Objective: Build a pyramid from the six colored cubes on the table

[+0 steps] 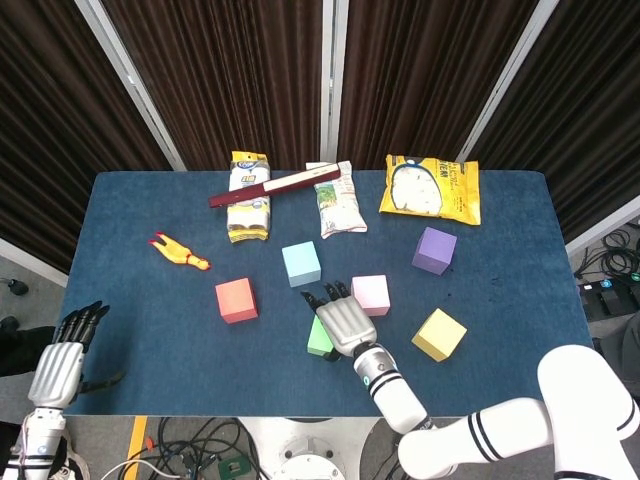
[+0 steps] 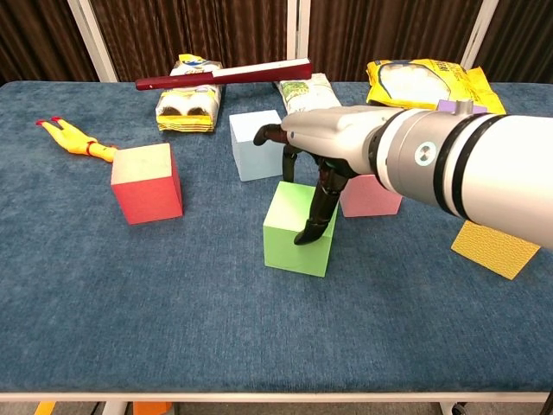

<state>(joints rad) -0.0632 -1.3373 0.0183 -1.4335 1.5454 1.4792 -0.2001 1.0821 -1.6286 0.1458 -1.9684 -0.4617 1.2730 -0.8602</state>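
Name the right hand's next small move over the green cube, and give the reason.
Probably close the fingers around the green cube. The right hand sits over it, fingers pointing down with the tips at its top face, apparently holding nothing yet, and no cubes are stacked, so a grasp likely comes first.

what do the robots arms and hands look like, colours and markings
Both hands have silver-grey metallic backs and black fingers. The right hand sits on a glossy white arm with black ring bands near the wrist and a small round teal-marked emblem; the arm widens into a bulky white shell. The left hand has the same silver back and black fingers, with a white wrist section below. No loose cables show on either arm.
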